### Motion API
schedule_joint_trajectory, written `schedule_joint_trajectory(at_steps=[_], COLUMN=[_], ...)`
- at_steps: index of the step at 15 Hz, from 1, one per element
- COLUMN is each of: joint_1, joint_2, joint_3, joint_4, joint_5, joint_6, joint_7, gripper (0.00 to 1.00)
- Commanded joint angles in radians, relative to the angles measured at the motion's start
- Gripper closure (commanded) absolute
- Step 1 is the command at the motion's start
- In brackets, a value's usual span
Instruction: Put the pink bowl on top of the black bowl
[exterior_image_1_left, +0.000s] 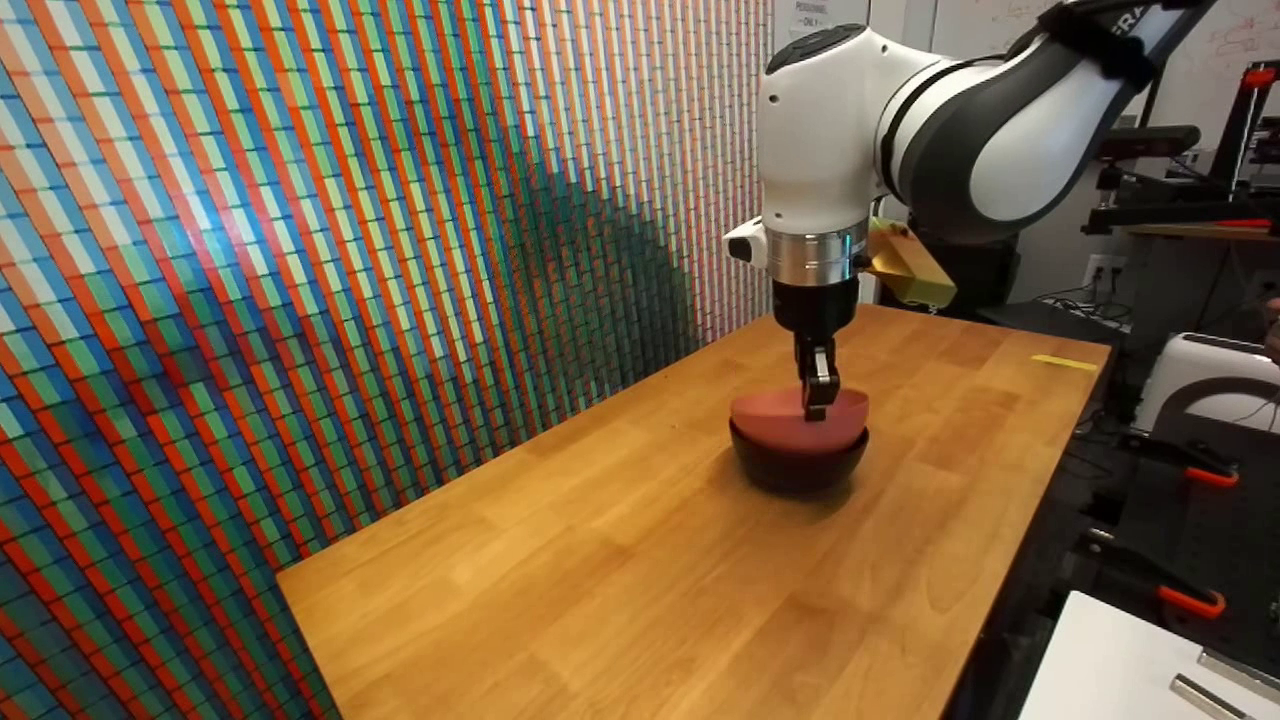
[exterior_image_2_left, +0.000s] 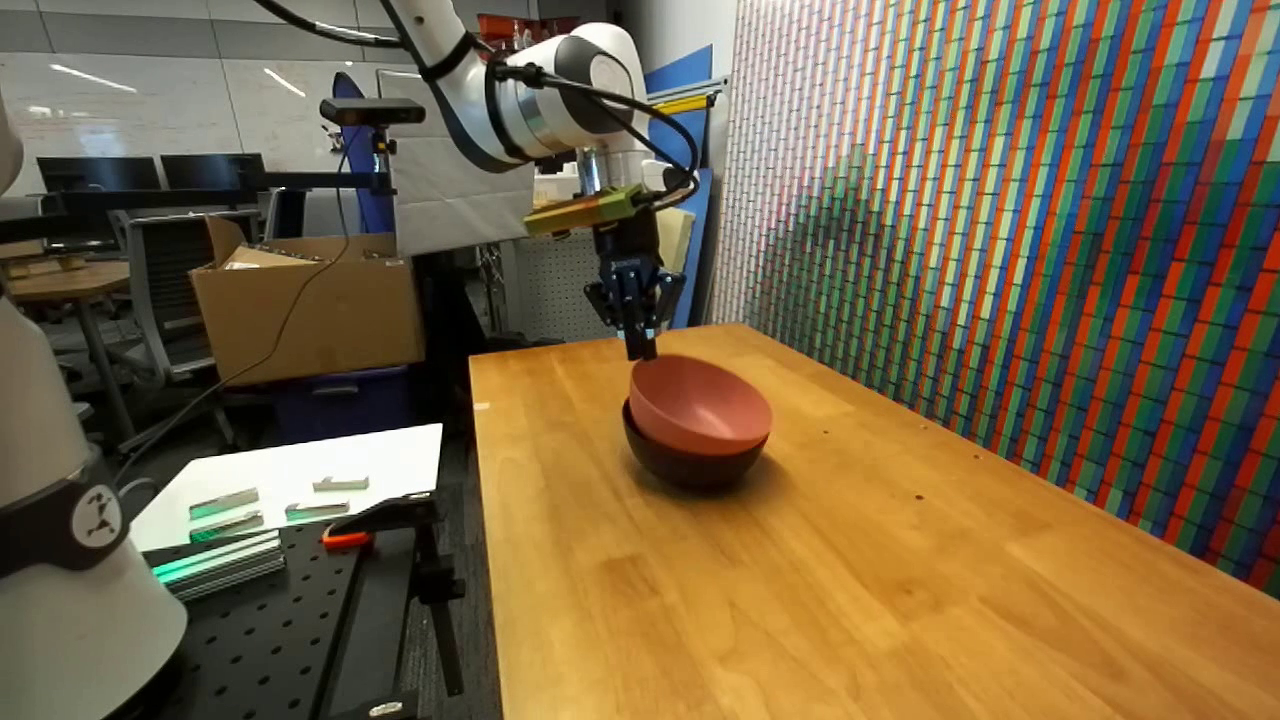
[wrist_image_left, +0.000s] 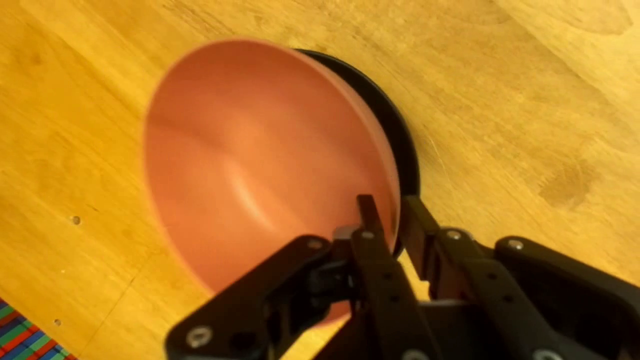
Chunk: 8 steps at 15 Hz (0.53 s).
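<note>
The pink bowl (exterior_image_1_left: 785, 425) sits tilted in the top of the black bowl (exterior_image_1_left: 800, 470); both also show in an exterior view, the pink bowl (exterior_image_2_left: 700, 400) with its raised side by the gripper and the black bowl (exterior_image_2_left: 695, 465) beneath. In the wrist view the pink bowl (wrist_image_left: 260, 150) hides most of the black bowl (wrist_image_left: 387, 115), of which a crescent shows. My gripper (wrist_image_left: 387, 202) is narrowly open, its fingers on either side of the pink rim, with a gap on the inner side. The gripper also shows at the rim in both exterior views (exterior_image_1_left: 815, 405) (exterior_image_2_left: 641, 350).
The bowls stand on a wooden table (exterior_image_1_left: 600, 580). A panel of coloured tiles (exterior_image_2_left: 1000, 250) runs along one long table edge. Beyond the opposite edge are a black bench with clamps (exterior_image_1_left: 1190, 600) and a white board (exterior_image_2_left: 300, 470) with metal bars.
</note>
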<state>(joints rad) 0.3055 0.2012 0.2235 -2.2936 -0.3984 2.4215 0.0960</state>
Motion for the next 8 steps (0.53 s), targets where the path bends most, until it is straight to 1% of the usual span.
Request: schedule_joint_trajectory(at_steps=[1, 3, 5, 7, 8], joint_1=[0.01, 0.008, 0.0, -0.019, -0.029], joint_2=[-0.013, -0.013, -0.017, -0.03, -0.04], joint_3=[0.0, 0.001, 0.006, 0.012, 0.015], joint_4=[-0.001, 0.0, 0.002, 0.0, -0.002], joint_5=[-0.007, -0.001, 0.029, 0.103, 0.149], joint_6=[-0.015, -0.017, -0.022, -0.03, -0.032], joint_7=[0.012, 0.009, -0.012, -0.049, -0.071], gripper=[0.47, 0.31, 0.18, 0.02, 0.0])
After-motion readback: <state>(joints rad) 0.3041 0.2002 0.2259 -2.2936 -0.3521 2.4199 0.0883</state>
